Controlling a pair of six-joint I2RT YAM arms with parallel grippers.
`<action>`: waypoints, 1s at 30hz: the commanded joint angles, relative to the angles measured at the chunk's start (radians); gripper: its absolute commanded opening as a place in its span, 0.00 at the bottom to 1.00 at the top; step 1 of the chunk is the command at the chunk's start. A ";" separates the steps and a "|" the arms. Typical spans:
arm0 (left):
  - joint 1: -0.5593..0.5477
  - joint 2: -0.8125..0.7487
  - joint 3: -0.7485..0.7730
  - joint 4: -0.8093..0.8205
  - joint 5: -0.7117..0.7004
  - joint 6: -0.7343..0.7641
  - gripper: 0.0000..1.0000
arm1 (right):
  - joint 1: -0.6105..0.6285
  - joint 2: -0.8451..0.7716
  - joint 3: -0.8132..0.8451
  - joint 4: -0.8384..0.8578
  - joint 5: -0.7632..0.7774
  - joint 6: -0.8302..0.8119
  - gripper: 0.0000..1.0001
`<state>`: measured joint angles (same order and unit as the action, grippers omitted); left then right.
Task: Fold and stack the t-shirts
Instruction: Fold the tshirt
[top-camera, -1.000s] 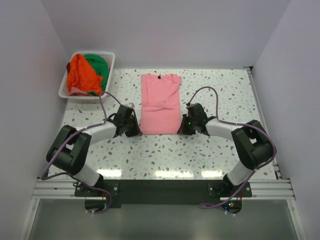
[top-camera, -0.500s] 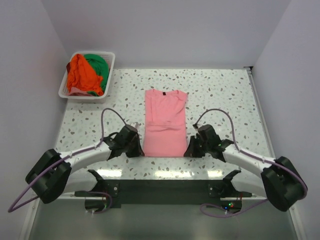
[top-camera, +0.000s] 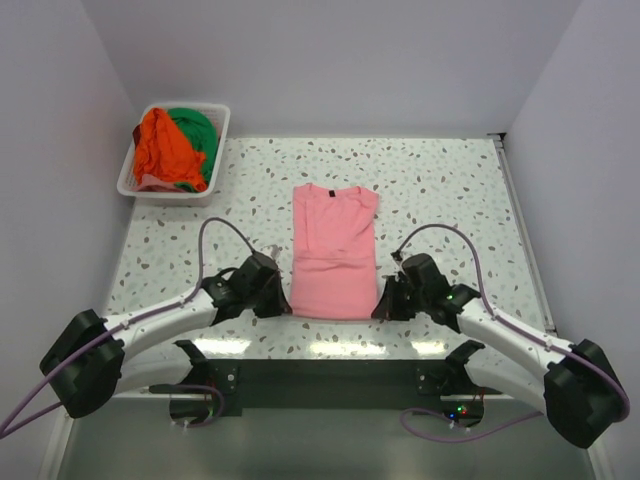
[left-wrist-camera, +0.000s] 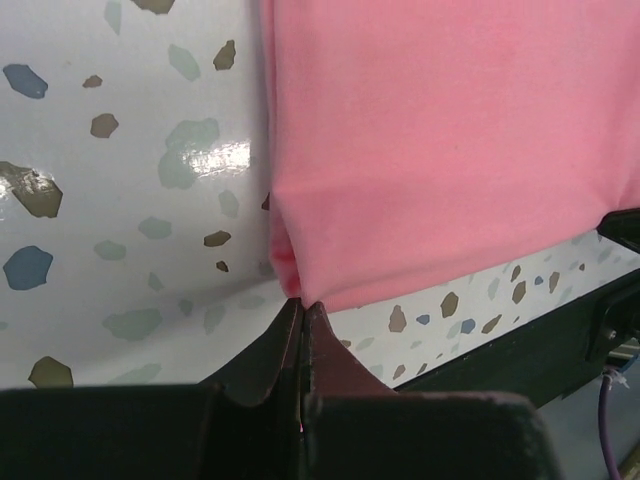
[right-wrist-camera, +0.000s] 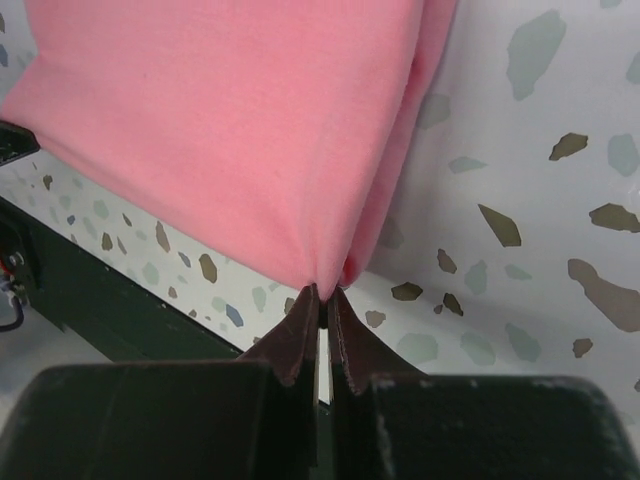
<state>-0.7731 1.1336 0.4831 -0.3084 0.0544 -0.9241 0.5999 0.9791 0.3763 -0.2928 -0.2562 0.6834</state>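
Observation:
The pink t-shirt (top-camera: 333, 250) lies flat on the speckled table, sleeves folded in, collar at the far end. My left gripper (top-camera: 281, 303) is shut on its near left hem corner (left-wrist-camera: 290, 275). My right gripper (top-camera: 383, 305) is shut on its near right hem corner (right-wrist-camera: 335, 265). Both corners sit close to the table's near edge. The orange t-shirt (top-camera: 160, 148) and the green t-shirt (top-camera: 197, 135) are heaped in the white basket (top-camera: 222, 122) at the far left.
The dark mounting rail (top-camera: 330, 380) runs just beyond the table's near edge, seen in both wrist views (left-wrist-camera: 520, 345) (right-wrist-camera: 120, 320). White walls enclose the table on the left, right and back.
Both grippers have pulled the pink t-shirt towards the near edge of the table; its hem now lies close to that edge. The basket has not moved.

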 joint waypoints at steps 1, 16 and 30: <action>-0.003 -0.012 0.092 -0.006 -0.051 0.014 0.00 | 0.005 0.009 0.117 -0.043 0.061 -0.025 0.00; 0.162 0.152 0.480 -0.011 -0.183 0.171 0.00 | -0.028 0.228 0.545 -0.048 0.275 -0.108 0.00; 0.279 0.459 0.857 -0.017 -0.157 0.268 0.00 | -0.181 0.487 0.849 -0.062 0.226 -0.157 0.00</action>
<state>-0.5209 1.5604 1.2453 -0.3553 -0.1062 -0.7021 0.4450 1.4242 1.1450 -0.3748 -0.0147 0.5549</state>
